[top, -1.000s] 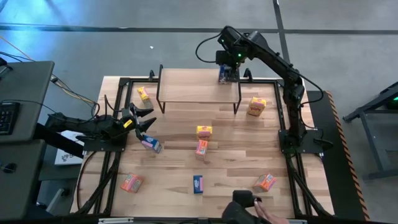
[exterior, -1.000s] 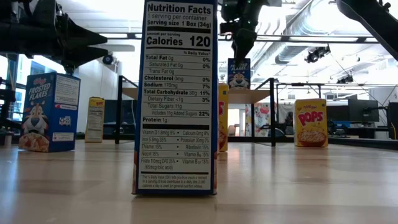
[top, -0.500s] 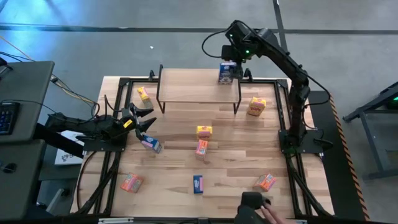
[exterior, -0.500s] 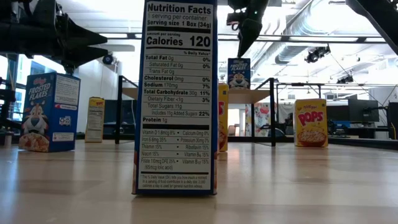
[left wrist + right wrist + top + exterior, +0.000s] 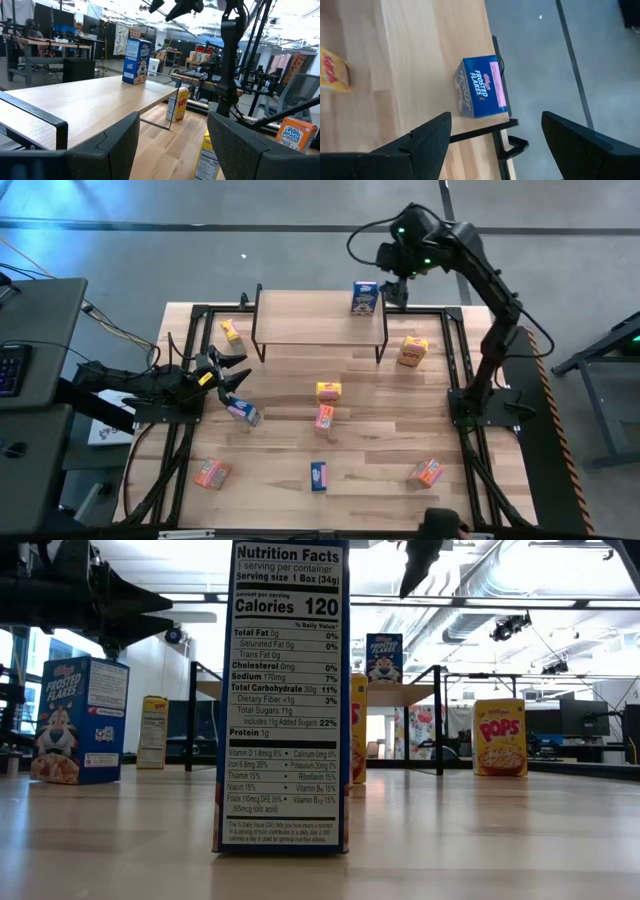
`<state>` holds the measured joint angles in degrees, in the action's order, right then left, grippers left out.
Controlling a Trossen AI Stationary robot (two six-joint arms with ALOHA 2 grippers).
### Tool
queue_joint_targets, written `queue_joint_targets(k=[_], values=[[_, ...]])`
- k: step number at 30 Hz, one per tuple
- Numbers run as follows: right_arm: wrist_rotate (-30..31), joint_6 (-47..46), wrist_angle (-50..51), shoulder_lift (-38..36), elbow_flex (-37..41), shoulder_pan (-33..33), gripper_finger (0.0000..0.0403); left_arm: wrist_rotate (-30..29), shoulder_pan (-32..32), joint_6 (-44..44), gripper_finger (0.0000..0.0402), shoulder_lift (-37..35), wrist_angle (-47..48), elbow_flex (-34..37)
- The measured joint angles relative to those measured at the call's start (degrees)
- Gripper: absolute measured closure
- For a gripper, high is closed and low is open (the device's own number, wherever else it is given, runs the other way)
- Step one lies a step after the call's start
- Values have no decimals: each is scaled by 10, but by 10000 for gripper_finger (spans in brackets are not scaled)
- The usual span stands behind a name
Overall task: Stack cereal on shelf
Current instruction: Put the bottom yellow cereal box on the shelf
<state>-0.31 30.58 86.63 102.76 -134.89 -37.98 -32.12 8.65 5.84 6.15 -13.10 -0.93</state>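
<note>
The shelf [image 5: 318, 320] stands at the table's far side. One blue cereal box [image 5: 365, 297] stands upright on the shelf top near its right far corner, also in the right wrist view [image 5: 480, 87] and the low view [image 5: 384, 658]. My right gripper [image 5: 392, 260] hangs open, high above and to the right of that box [image 5: 496, 117]. My left gripper [image 5: 228, 370] waits open at the table's left side [image 5: 172, 120]. The other boxes stand or lie on the table: yellow [image 5: 413, 350], yellow [image 5: 328, 391], orange-red [image 5: 323, 418], blue [image 5: 243, 412].
More boxes sit on the table: yellow [image 5: 232, 332] by the shelf's left legs, orange-red [image 5: 211, 473], blue [image 5: 319, 475] and orange-red [image 5: 426, 472] near the near edge. A person's hand [image 5: 445, 525] shows at the near edge. The shelf top left of the blue box is bare.
My right gripper has risen from just over the blue box on the shelf and drawn away up and toward the table's right far corner. The box has stayed upright on the shelf. The person's hand at the near edge has moved right.
</note>
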Motion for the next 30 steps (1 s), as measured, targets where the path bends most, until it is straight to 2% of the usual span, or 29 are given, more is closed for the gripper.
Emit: queue_joint_targets(k=[13, 17, 21, 30], values=[[-73, -91, 34, -66, 1, 5, 100, 0, 0, 0, 176, 0, 0, 0], [-73, -110, 33, -91, 30, 16, 100, 0, 0, 0, 176, 0, 0, 0], [-73, -128, 28, -129, 104, 28, 100, 0, 0, 0, 176, 0, 0, 0], [-72, -184, -98, -272, 373, 56, 100, 0, 0, 0, 176, 0, 0, 0]])
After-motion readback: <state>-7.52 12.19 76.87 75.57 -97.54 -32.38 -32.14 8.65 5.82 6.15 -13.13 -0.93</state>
